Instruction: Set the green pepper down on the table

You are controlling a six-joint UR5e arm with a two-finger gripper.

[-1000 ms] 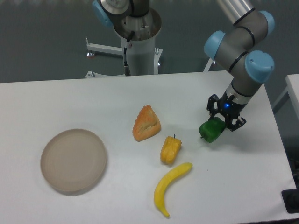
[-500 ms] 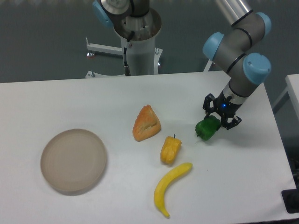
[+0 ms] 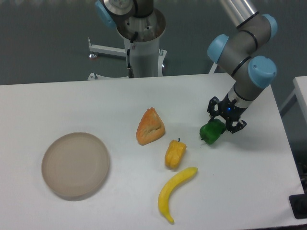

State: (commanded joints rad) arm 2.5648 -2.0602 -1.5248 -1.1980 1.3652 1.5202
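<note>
1. While the green pepper (image 3: 212,132) sits right of the middle of the table (image 3: 96,100), it's clamped in the gripper (image 3: 224,122), poking out down and to the left of the fingers.
2. Can't really tell if its underside touches the table yet; it looks very low, so I'd guess letting go is all that's left.
3. The yellow-orange pepper (image 3: 175,154) is nearby to its left, the banana (image 3: 175,192) below that, and the plate (image 3: 75,165) far left.
4. No labels or writing anywhere I can read.
</note>
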